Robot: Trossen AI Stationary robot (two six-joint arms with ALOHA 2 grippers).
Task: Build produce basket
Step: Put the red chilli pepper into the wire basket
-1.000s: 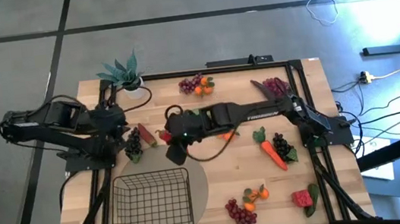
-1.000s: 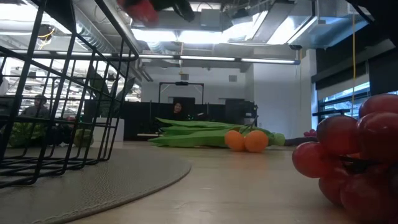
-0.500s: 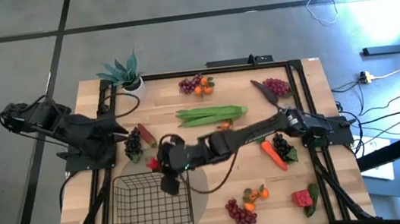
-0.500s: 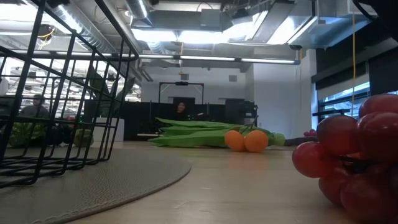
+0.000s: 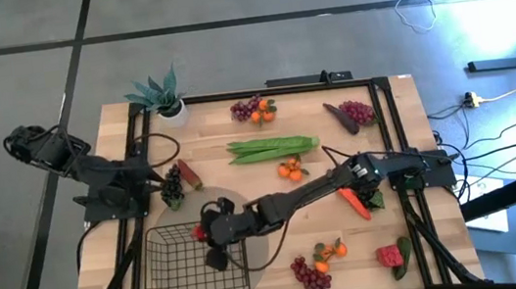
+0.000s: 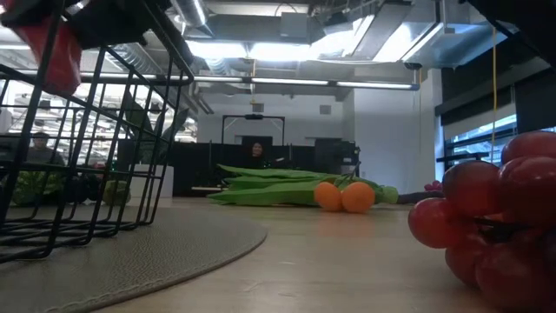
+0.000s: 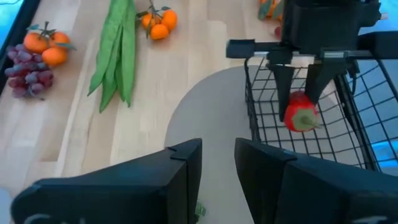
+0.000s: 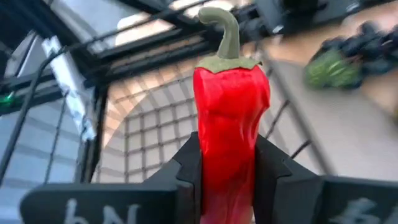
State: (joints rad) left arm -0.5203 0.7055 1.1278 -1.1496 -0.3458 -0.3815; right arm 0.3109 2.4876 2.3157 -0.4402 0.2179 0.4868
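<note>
The red pepper sits between the fingers of my right gripper, which is shut on it. My right arm reaches across the table to the dark wire basket. The pepper hangs over the basket's far part, about level with its rim. The basket stands on a grey round mat at the front left. My left gripper waits at the table's left by a dark grape bunch. It is open by a narrow gap, with nothing in it. My right gripper pinches the pepper's body between its two fingers, one on each side. The green stem end sticks out past the fingertips. The fingers slant down from the table's right side. The pepper is lifted clear, above the basket's mesh floor.
Green bean pods and tangerines lie mid-table. Grapes with tangerines and a potted plant are at the far edge. A carrot, a strawberry and more grapes lie to the right.
My right gripper has carried the pepper from the table's middle toward the near left and downward, ending over the basket. It has stayed shut on the pepper. My left arm has shifted a little toward the table's near edge.
</note>
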